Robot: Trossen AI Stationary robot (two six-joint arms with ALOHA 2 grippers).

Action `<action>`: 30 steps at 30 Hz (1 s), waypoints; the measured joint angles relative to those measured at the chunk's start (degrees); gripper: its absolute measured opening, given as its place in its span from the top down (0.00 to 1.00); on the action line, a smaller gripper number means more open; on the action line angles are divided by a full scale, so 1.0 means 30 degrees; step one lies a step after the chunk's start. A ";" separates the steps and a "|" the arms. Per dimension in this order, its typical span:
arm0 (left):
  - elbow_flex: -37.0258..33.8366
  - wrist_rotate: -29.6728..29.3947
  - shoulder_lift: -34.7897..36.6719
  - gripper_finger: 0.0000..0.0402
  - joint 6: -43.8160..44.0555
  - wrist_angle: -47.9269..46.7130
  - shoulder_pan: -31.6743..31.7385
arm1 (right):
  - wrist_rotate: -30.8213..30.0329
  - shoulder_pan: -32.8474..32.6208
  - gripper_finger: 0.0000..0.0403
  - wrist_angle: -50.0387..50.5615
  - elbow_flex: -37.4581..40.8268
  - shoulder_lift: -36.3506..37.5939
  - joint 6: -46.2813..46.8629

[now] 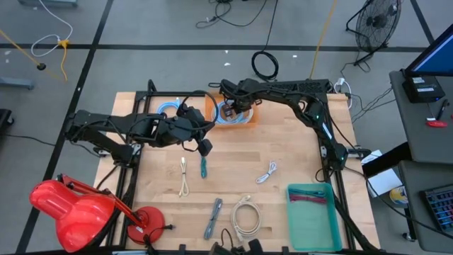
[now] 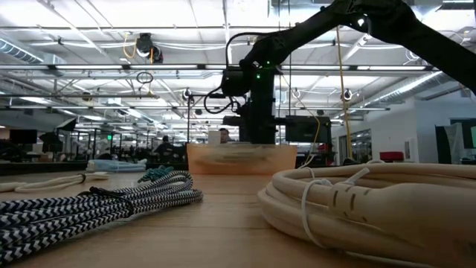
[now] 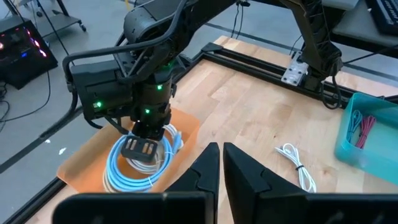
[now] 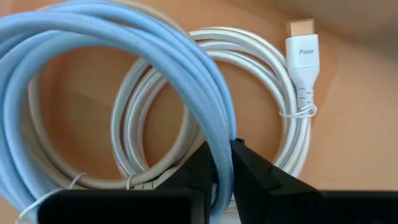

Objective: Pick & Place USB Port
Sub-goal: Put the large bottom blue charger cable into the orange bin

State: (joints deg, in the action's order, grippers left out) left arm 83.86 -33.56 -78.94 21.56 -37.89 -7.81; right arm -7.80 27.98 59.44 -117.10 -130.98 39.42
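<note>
A light-blue cable coil (image 3: 140, 171) lies in the orange bin (image 1: 248, 117) at the table's far edge, on top of a white cable (image 4: 292, 118) with a gold plug. My right gripper (image 4: 222, 147) reaches down into the bin and is shut on the blue coil. My left gripper (image 3: 221, 165) hangs shut in the air left of the bin, holding nothing; in the high view it stands just above a teal cable (image 1: 203, 168) that lies on the table. I cannot make out a USB port as such. My right gripper pinches a bundle of the light-blue coil's strands (image 4: 222, 163) between its two fingers. The fingers come from above, pointing steeply down into the bin, and lie across the strands. The coil rests in the bin on the white cable.
On the wooden table lie a cream cable (image 1: 184, 177), a white cable (image 1: 267, 172), a grey braided cable (image 1: 213, 217) and a thick cream coil (image 1: 245, 216). A teal bin (image 1: 311, 223) stands near right. A red lamp-like object (image 1: 71, 209) sits at the near left corner.
</note>
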 joint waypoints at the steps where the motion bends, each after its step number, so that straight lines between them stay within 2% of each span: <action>1: -0.0003 0.0000 0.0000 0.95 -0.0002 0.0000 0.0000 | 0.0148 0.0011 0.93 -0.0096 0.0000 0.0000 0.0091; 5: -0.0003 0.0000 0.0000 0.99 -0.0073 0.0000 0.0000 | 0.0708 -0.0035 0.98 -0.0832 0.0000 0.0000 0.0390; 16: -0.0003 -0.0357 0.0000 0.93 -0.0131 0.0000 0.0004 | 0.1216 -0.0394 0.98 -0.1325 0.0000 0.0000 0.1757; 23: -0.0003 -0.0357 0.0000 0.97 -0.0153 0.0000 0.0000 | 0.1276 -0.0492 0.98 -0.1622 0.0000 0.0000 0.2043; 30: -0.0003 -0.0357 0.0000 0.98 -0.0139 -0.0007 0.0000 | 0.1709 -0.0499 0.91 -0.3102 0.0000 0.0226 0.1696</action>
State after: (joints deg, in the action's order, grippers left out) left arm 83.85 -34.63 -78.94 21.15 -37.91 -7.81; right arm -2.67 26.48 50.13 -117.10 -130.30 44.51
